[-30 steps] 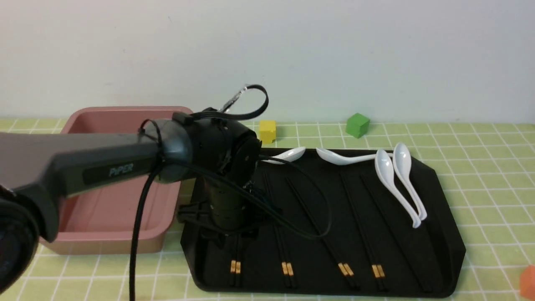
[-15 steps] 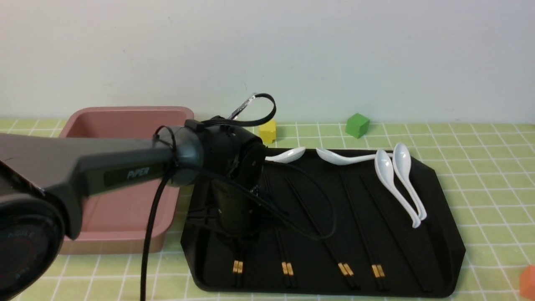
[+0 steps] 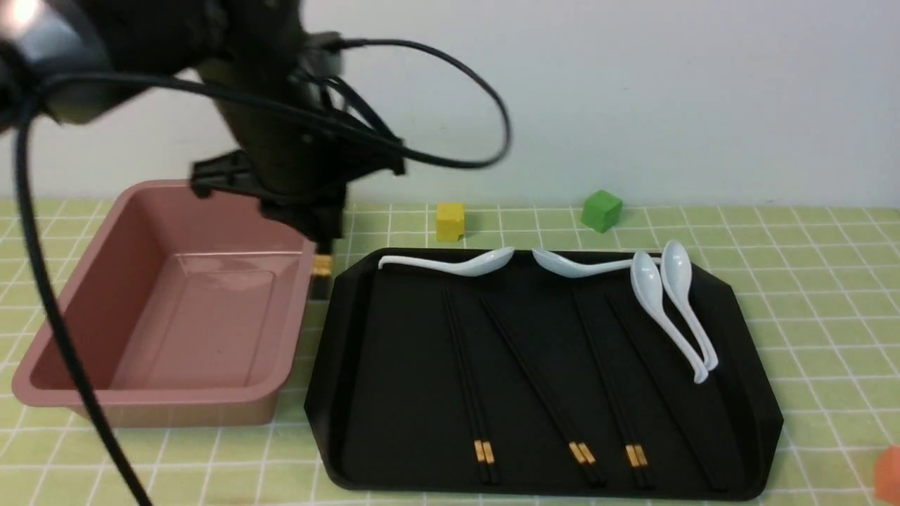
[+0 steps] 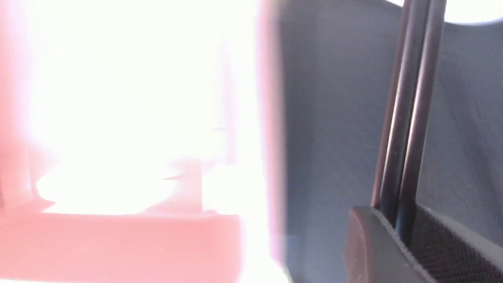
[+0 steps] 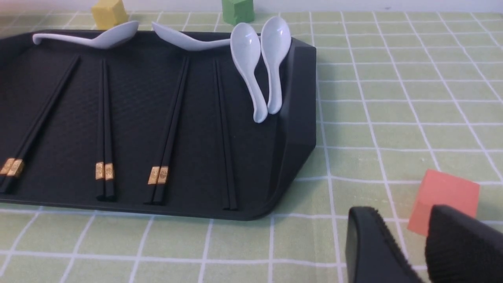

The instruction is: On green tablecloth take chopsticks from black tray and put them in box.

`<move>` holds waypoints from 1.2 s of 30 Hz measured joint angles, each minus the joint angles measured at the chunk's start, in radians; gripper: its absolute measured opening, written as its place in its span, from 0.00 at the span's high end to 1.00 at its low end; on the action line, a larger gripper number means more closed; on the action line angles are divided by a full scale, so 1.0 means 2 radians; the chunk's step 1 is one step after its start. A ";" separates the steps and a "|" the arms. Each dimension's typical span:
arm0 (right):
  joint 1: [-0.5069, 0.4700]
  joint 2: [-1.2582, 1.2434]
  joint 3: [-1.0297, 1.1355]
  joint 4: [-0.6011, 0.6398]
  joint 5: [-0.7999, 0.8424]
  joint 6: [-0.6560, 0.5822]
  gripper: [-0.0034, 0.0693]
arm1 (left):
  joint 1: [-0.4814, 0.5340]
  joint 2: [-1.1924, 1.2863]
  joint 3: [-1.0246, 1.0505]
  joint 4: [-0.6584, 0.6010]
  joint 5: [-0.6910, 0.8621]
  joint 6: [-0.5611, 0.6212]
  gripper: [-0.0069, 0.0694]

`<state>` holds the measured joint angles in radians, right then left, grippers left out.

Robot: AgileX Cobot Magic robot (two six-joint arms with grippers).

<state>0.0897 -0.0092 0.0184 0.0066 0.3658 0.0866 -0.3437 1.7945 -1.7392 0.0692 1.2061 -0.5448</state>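
Observation:
My left gripper (image 3: pixel 321 235) is raised above the gap between the pink box (image 3: pixel 91 393) and the black tray (image 3: pixel 351 393). It is shut on a pair of black chopsticks (image 3: pixel 322 270) that hangs down with its gold band beside the box's right rim. In the left wrist view the pair (image 4: pixel 401 129) is clamped between the fingers of the left gripper (image 4: pixel 399 220). Several more chopsticks (image 3: pixel 467 379) lie on the tray, also seen in the right wrist view (image 5: pixel 104 125). My right gripper (image 5: pixel 404 224) is slightly open and empty, low over the green tablecloth (image 5: pixel 393 98) right of the tray (image 5: pixel 298 118).
Several white spoons (image 3: pixel 661 309) lie along the tray's back and right side. A yellow cube (image 3: pixel 450 221) and a green cube (image 3: pixel 601 210) stand behind the tray. An orange cube (image 5: pixel 444 198) sits just beyond my right fingers. The left arm's cable (image 3: pixel 63 337) hangs over the box.
My left gripper has lifted off the tray with the leftmost pair of chopsticks and moved up, back and left to the box's right rim. That spot on the tray is now bare.

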 joint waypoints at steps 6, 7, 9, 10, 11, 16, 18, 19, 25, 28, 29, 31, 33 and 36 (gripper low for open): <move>0.000 0.000 0.000 0.000 0.000 0.000 0.62 | 0.098 0.022 0.014 0.004 0.009 0.002 0.76; 0.000 0.000 0.000 0.000 0.000 0.000 0.62 | 0.108 0.031 0.018 0.004 0.004 0.004 0.76; 0.000 0.000 0.000 0.000 0.000 0.000 0.62 | 0.120 0.056 0.025 0.004 -0.011 0.019 0.76; 0.000 0.000 0.000 0.000 0.000 0.000 0.62 | 0.120 0.065 0.027 0.004 -0.017 0.029 0.76; 0.000 0.000 0.000 0.000 0.000 0.000 0.62 | 0.120 0.075 0.027 0.004 -0.025 0.038 0.76; 0.000 0.000 0.000 0.000 0.000 0.000 0.62 | 0.119 0.128 0.028 -0.001 -0.054 0.067 0.74; 0.000 0.000 0.000 0.000 0.000 0.000 0.62 | 0.119 0.140 0.028 0.000 -0.063 0.069 0.71; 0.000 0.000 0.000 0.000 0.000 0.000 0.62 | 0.119 0.146 0.028 0.000 -0.067 0.070 0.68; 0.000 0.000 0.000 0.000 0.000 0.000 0.62 | 0.119 0.150 0.028 -0.002 -0.057 0.083 0.53; 0.000 0.000 0.000 0.000 0.000 0.000 0.62 | 0.118 0.115 0.028 -0.002 -0.041 0.100 0.57; 0.000 0.000 0.000 0.000 0.000 0.000 0.62 | 0.118 0.106 0.028 -0.002 -0.038 0.105 0.60; 0.000 0.000 0.000 0.000 0.000 0.000 0.62 | 0.118 0.070 0.028 -0.002 -0.024 0.114 0.69; 0.000 0.000 0.000 0.000 0.000 0.000 0.62 | 0.118 0.035 0.028 -0.002 -0.011 0.121 0.78; 0.000 0.000 0.000 0.000 0.000 0.000 0.62 | 0.118 -0.021 0.028 -0.002 0.003 0.129 0.92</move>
<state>0.0897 -0.0092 0.0184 0.0066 0.3658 0.0866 -0.1073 1.7515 -1.6832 0.0651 1.2123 -0.2875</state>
